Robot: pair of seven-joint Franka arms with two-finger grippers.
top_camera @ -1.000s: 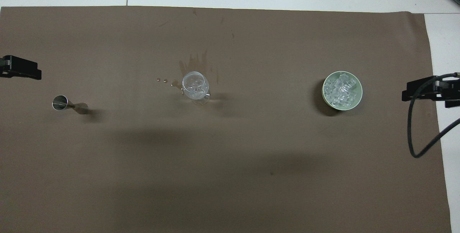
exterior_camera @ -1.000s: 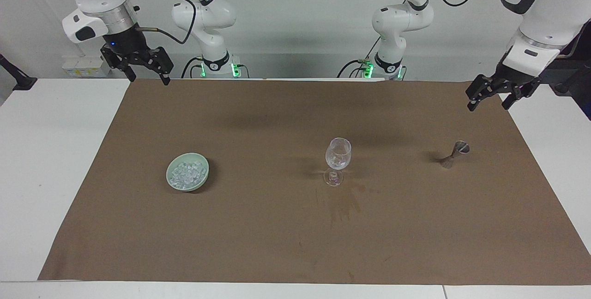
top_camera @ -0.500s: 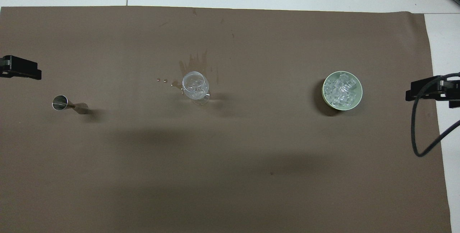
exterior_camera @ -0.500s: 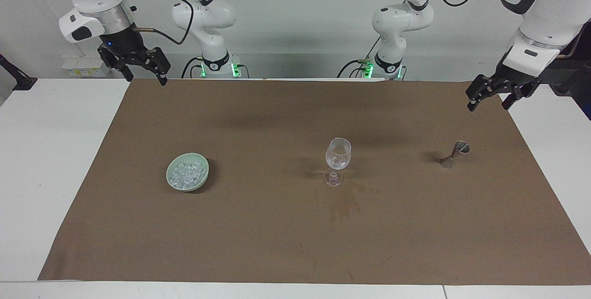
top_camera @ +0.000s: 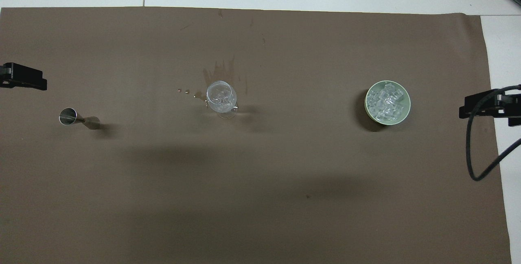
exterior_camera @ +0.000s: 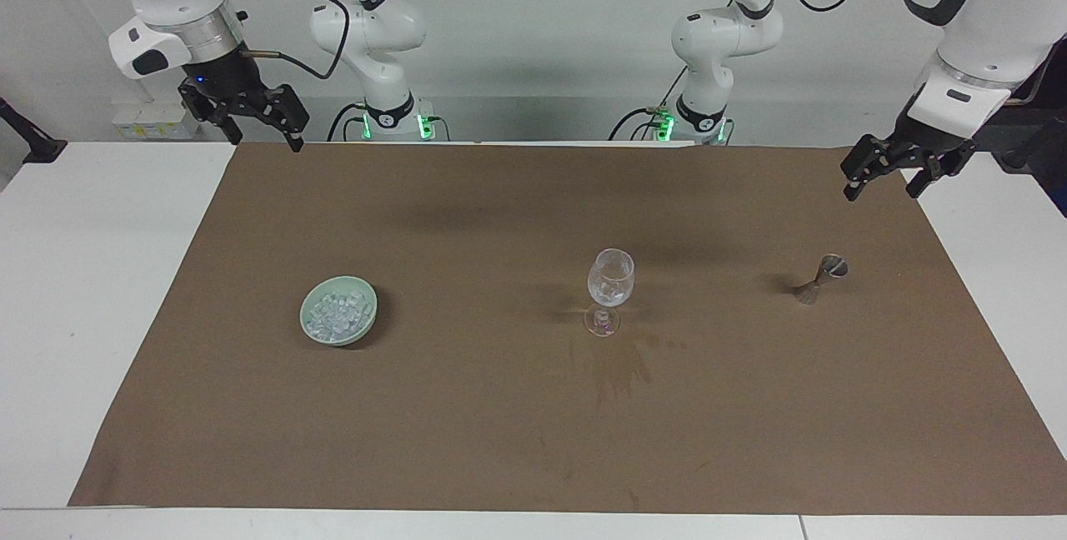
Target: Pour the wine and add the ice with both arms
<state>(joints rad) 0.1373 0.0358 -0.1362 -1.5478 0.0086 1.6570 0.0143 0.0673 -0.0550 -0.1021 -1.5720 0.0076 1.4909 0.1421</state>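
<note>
The ice (exterior_camera: 337, 314) (top_camera: 386, 102) is heaped in a pale green bowl (exterior_camera: 372, 307) (top_camera: 366, 103) toward the right arm's end of the brown cloth. A clear stemmed glass (exterior_camera: 610, 277) (top_camera: 221, 96) stands mid-cloth with a few pale cubes inside. A small metal jigger (exterior_camera: 821, 277) (top_camera: 77, 118) stands toward the left arm's end. I cannot make out any wine. My right gripper (exterior_camera: 265, 140) (top_camera: 484, 107) hangs open and empty over the cloth's edge. My left gripper (exterior_camera: 882, 190) (top_camera: 24, 81) hangs open and empty over the cloth's edge, above the jigger.
The brown cloth (exterior_camera: 467, 423) covers most of the white table (exterior_camera: 92, 290). Dark wet stains (exterior_camera: 621, 369) (top_camera: 222, 68) and a few drops (top_camera: 183, 91) mark the cloth beside the glass. A black cable (top_camera: 474, 150) loops down from the right arm.
The right gripper has hardly moved. The left arm, glass, bowl and jigger have not moved.
</note>
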